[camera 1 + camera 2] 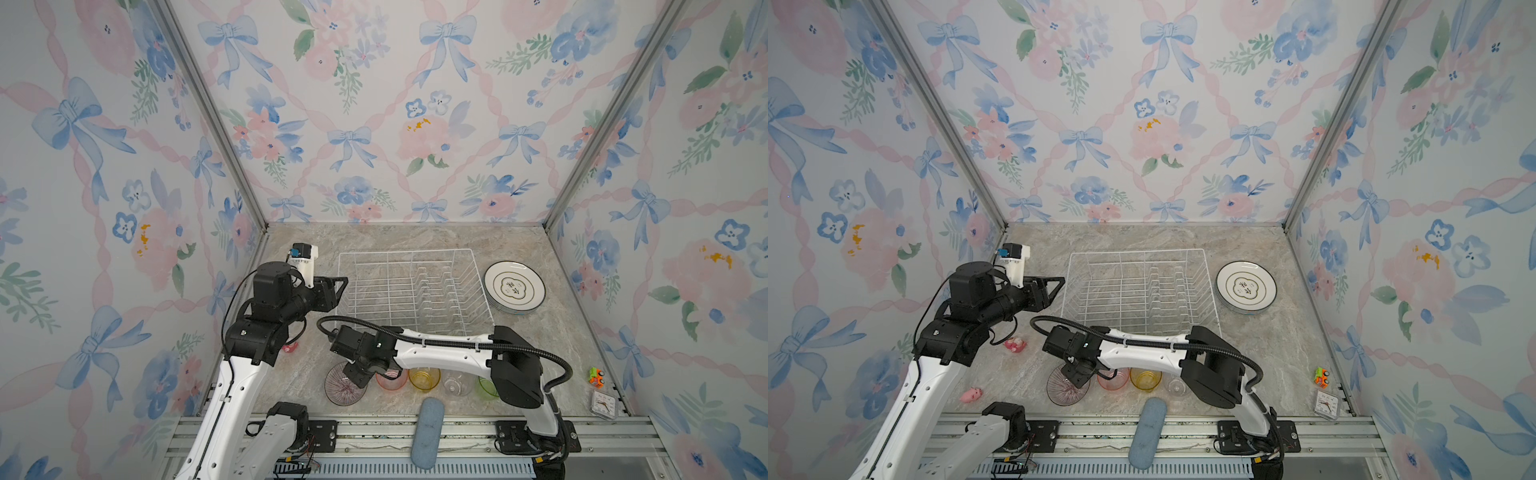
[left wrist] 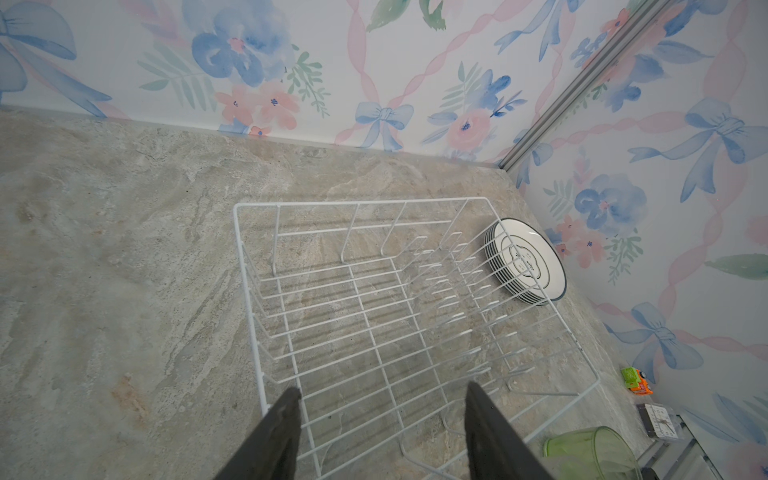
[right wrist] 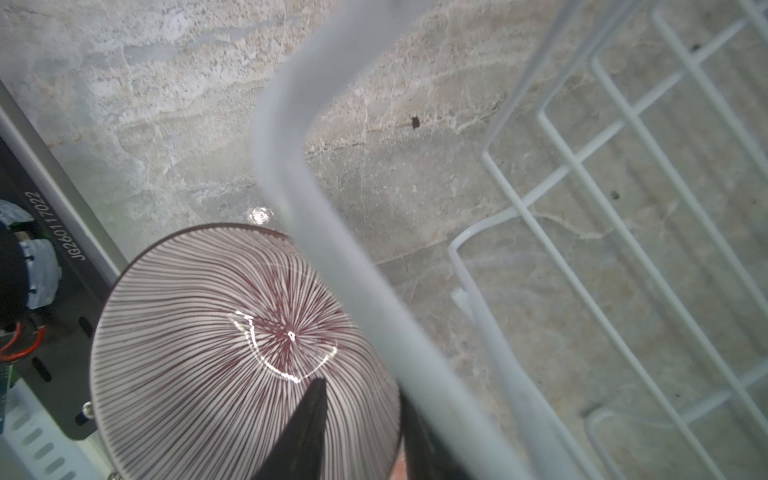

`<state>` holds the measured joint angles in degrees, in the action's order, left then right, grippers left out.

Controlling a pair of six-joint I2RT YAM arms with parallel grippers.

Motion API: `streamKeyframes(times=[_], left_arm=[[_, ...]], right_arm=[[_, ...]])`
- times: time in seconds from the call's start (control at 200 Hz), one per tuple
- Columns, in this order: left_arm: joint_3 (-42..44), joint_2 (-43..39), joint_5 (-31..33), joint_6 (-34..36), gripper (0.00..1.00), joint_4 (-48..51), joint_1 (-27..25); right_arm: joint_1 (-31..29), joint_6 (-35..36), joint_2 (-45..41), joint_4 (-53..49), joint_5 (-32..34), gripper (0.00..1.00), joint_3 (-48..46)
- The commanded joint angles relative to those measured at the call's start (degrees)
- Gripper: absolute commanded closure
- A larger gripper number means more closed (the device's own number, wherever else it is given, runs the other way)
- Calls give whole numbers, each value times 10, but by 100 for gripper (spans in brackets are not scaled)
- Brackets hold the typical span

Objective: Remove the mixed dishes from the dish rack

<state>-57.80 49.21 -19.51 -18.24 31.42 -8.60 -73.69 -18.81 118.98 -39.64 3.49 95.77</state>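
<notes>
Bowl (image 1: 336, 392) at risk of a knock
The right hand (image 1: 356, 377), slightly open, straddles the rim of the bowl on the bench (image 1: 415, 237) near the empty rack (image 1: 374, 291); leaving sideways could drag it into the pink tumbler (image 1: 391, 380) alongside. The left hand (image 2: 382, 390) hangs open, empty.

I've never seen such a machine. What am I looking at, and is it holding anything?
These are two robot arms, each ending in a two-fingered pincer. Two pictures look down on the whole scene; the other two come from cameras on the arms' wrists. On the marble table stand an empty wire dish rack, a stack of plates beside it, and nearer the arms a striped bowl and four small tumblers. The left pincer is open and empty at the rack. The right pincer stands with jaws apart astride the bowl's rim, apparently not gripping.
</notes>
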Motion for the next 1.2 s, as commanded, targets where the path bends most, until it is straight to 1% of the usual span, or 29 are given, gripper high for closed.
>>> streamKeyframes(times=[0.0, 0.105, 0.215, 0.375, 0.455, 0.61, 0.705, 0.79, 0.825, 0.915, 0.93, 1.015, 1.08, 1.195], left_arm=[[11, 3, 4, 12, 42, 3, 3], [13, 5, 9, 15, 41, 2, 3], [15, 5, 14, 19, 41, 3, 3], [17, 2, 26, 21, 41, 2, 3], [20, -2, 34, 22, 40, 3, 3], [39, -12, 76, 29, 36, -2, 3], [66, -20, 104, 36, 34, -27, 3], [97, -31, 128, 36, 32, -64, 4], [113, -36, 136, 35, 31, -84, 3], [151, -49, 158, 28, 28, -141, 4], [170, -51, 161, 27, 28, -150, 4], [216, -58, 182, 19, 24, -212, 3], [256, -59, 199, 14, 22, -269, 3], [340, -52, 223, 14, 21, -393, 3]], right_arm=[[3, -5, -45, 9, 9, 62, -8], [0, -7, -71, 15, 5, 60, -20], [-3, -11, -109, 32, 1, 54, -41], [-17, -1, -180, 61, -15, 53, -81], [-19, -3, -229, 65, 2, 51, -109], [-4, -9, -350, 40, 88, 45, -174], [19, -13, -429, 21, 138, 43, -219], [52, -17, -501, 8, 179, 42, -258], [68, -18, -531, 3, 192, 42, -274], [109, -16, -610, 1, 248, 41, -322], [116, -15, -623, 2, 258, 41, -329], [157, -11, -695, 5, 307, 37, -375], [190, -11, -748, 10, 322, 36, -406], [241, -14, -822, 21, 323, 35, -452]])
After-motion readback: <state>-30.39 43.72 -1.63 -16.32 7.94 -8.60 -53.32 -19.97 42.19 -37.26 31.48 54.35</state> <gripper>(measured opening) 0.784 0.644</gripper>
